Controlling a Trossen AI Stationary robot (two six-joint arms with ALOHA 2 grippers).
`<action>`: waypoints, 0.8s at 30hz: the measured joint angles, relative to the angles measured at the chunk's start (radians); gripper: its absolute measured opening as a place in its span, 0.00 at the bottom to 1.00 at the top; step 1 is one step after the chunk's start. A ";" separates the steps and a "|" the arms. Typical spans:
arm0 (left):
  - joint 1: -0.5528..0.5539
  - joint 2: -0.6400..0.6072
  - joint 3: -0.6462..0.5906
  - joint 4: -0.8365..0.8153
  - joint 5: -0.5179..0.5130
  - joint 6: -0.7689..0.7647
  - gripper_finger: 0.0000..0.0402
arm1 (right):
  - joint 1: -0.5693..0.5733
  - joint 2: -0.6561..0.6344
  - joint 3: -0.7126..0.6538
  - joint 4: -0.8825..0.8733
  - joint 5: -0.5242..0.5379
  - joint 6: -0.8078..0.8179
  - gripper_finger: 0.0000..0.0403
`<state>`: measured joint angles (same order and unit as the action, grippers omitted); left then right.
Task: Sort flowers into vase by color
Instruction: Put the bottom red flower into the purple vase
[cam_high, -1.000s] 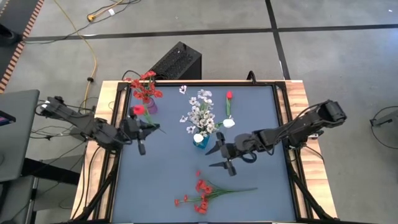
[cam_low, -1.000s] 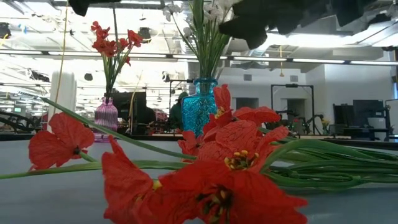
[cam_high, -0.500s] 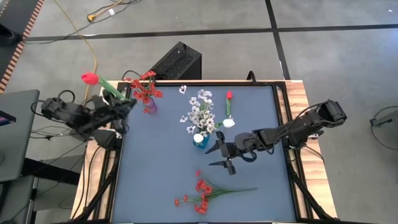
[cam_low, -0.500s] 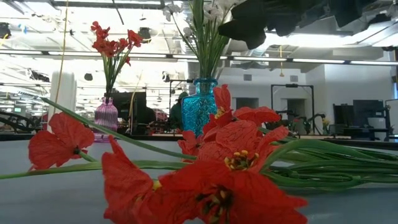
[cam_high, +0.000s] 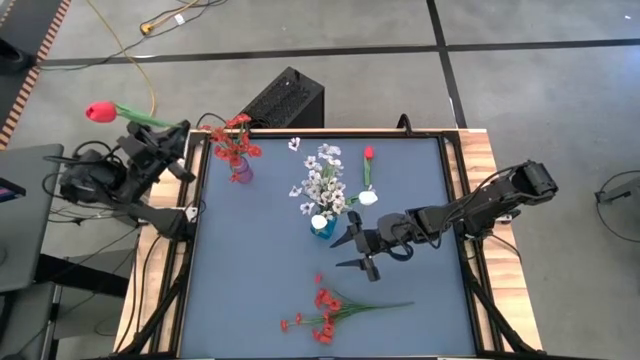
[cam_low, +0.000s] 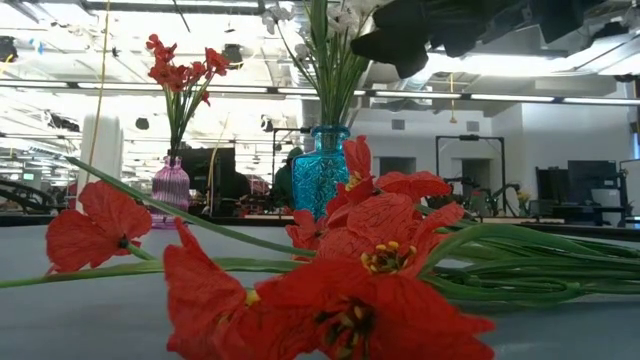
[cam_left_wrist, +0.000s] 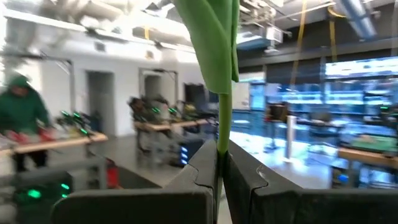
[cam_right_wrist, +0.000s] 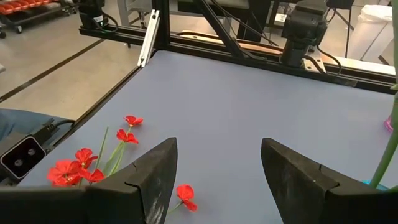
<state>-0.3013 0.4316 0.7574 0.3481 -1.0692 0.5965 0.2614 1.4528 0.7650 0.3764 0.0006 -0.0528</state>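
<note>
Holding a single red tulip (cam_high: 100, 110) by its green stem, the left gripper (cam_high: 172, 133) is clamped shut on it, out past the table's (cam_high: 260, 290) left edge, left of the pink vase (cam_high: 241, 171) of red blooms. Right of that vase stands the blue vase (cam_high: 323, 225) with white blooms. The right gripper (cam_high: 352, 252) hovers just right of the blue vase, jaws wide and empty. A red spray (cam_high: 325, 310) lies on the table below the blue vase.
</note>
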 joint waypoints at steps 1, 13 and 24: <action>0.024 0.000 0.000 0.010 0.011 0.022 0.00 | 0.000 0.000 0.000 0.001 0.000 0.000 0.64; 0.336 0.000 -0.001 0.004 0.019 0.101 0.00 | 0.000 0.000 0.000 0.008 0.000 0.011 0.64; 0.593 0.096 -0.003 -0.295 0.066 -0.163 0.00 | 0.000 0.000 0.000 0.014 -0.001 0.025 0.64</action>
<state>0.2915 0.5272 0.7546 0.0527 -1.0031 0.4333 0.2611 1.4525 0.7654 0.3908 -0.0002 -0.0275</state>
